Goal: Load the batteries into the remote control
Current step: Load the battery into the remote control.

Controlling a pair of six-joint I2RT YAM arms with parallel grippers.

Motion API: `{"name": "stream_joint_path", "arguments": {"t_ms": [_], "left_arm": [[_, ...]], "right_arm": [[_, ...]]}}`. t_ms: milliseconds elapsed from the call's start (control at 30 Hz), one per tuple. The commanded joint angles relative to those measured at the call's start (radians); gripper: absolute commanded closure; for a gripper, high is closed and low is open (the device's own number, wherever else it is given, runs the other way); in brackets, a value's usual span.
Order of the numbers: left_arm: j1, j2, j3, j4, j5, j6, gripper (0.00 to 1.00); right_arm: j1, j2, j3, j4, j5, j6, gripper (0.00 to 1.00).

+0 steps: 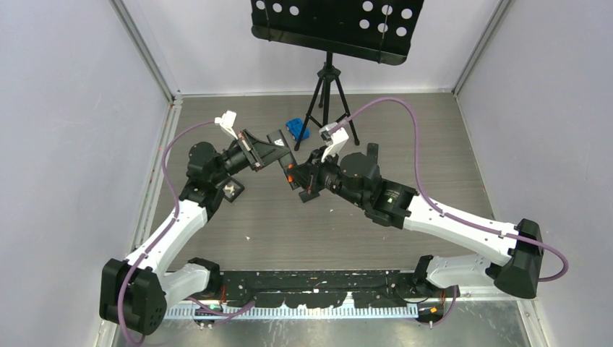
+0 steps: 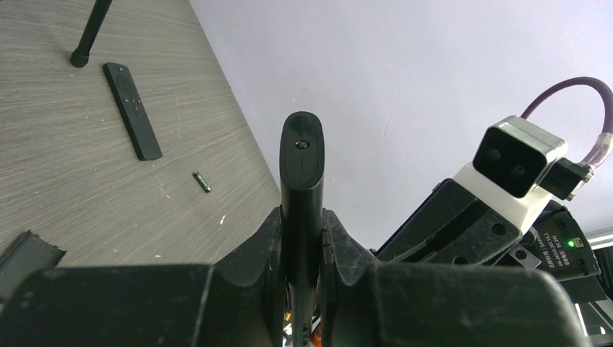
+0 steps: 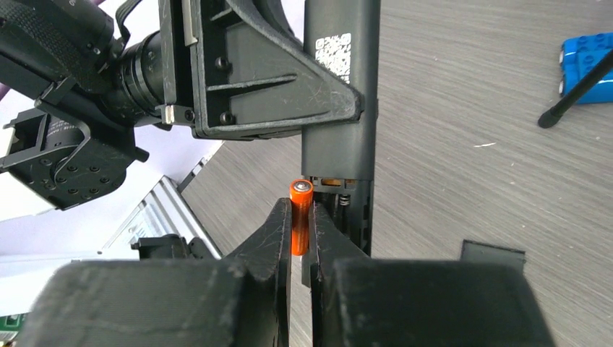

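One overhead view, two wrist close-ups.

- The left arm [image 1: 173, 231] has white shells on its long parts and black joints.
- The right arm [image 1: 463, 220] looks the same, white with black joints.
- A purple cable [image 1: 166, 163] loops along the left arm. Another purple cable [image 1: 414, 130] loops along the right arm.
- The right wrist has a small white camera box [image 2: 517, 155] with two dark round lenses.
- A tiny green light [image 2: 571, 243] glows on the right arm's black body.
- The left end effector [image 2: 302, 217] has black, scuffed fingers [image 2: 256, 246] and small round screws [image 3: 220, 63] in its side plate.
- The right end effector [image 3: 301, 217] has black, dusty fingers [image 3: 271, 238].
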Motion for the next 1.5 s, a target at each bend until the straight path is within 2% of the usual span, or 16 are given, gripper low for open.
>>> {"name": "stream_joint_path", "arguments": {"t_ms": [0,367,567,933,1133,1300,1467], "left_arm": [[0.004,-0.016,0.027,0.033,0.04,-0.014,1.0],[0.004,0.001,0.031,0.054,0.042,-0.031,1.0],[0.004,-0.001,0.031,0.056,0.048,-0.038,1.0],[0.004,0.006,0.031,0.072,0.062,-0.058,1.0],[0.003,0.015,0.041,0.072,0.071,-0.097,1.0],[0.004,0.018,0.043,0.086,0.078,-0.111,1.0],[0.004,0.013,0.039,0.086,0.08,-0.115,1.0]], "right_arm": [[-0.002,-0.057,0.027,0.023,0.092,-0.039,1.0],[0.001,-0.031,0.059,-0.078,0.032,-0.088,1.0],[0.004,-0.027,0.059,-0.085,-0.045,-0.107,1.0],[0.006,0.001,0.057,-0.058,-0.054,-0.121,0.99],[0.009,0.004,0.066,-0.121,-0.097,-0.181,0.87],[0.009,-0.005,0.085,-0.163,-0.073,-0.177,0.81],[0.009,0.002,0.104,-0.18,-0.046,-0.161,0.7]]}}
